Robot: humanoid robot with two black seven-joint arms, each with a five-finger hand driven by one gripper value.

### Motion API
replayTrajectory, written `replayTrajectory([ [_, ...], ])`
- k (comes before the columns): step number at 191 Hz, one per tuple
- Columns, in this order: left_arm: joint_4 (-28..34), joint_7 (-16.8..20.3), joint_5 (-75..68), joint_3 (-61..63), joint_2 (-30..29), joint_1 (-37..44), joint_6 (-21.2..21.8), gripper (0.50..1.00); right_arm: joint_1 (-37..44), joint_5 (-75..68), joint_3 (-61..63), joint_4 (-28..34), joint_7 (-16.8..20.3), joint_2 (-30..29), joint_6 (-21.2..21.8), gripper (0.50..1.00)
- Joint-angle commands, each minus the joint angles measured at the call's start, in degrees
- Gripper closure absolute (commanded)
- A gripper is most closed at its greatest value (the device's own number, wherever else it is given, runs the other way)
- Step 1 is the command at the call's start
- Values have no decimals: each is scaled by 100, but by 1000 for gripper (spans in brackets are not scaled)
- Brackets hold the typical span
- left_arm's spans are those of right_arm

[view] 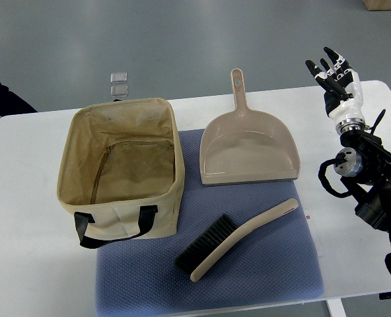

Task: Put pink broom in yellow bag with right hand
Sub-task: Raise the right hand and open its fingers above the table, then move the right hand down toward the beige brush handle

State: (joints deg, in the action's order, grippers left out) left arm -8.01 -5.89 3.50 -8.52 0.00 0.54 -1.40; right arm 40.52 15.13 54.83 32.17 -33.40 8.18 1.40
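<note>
White table, blue mat, grey floor; right hand spread, empty; broom possibly beige.

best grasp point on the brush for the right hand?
Grip the brush on its bare handle, near the upper-right end. It lies flat and diagonal, bristles lower-left, handle toward the right hand, which is open. Come from above, fingers across the handle.
</note>
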Motion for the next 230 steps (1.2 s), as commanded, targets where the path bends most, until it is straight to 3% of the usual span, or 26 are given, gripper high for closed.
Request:
replayTrajectory([
  [1,-8,0,1,0,0,8,0,500,0,-2,-16,0,1,-1,0,568],
  [94,9,0,10,0,0,-1,9,500,17,95,-95,9,18,17,88,568],
  [132,1,0,10,0,0,-1,9,500,220,218,-693,27,9,228,88,568],
  [174,9,0,10,0,0,-1,9,500,747,1588,-1668,35,-8,263,62,568],
  [230,9,0,10,0,0,-1,9,500,1169,3250,-1739,53,9,658,123,568],
])
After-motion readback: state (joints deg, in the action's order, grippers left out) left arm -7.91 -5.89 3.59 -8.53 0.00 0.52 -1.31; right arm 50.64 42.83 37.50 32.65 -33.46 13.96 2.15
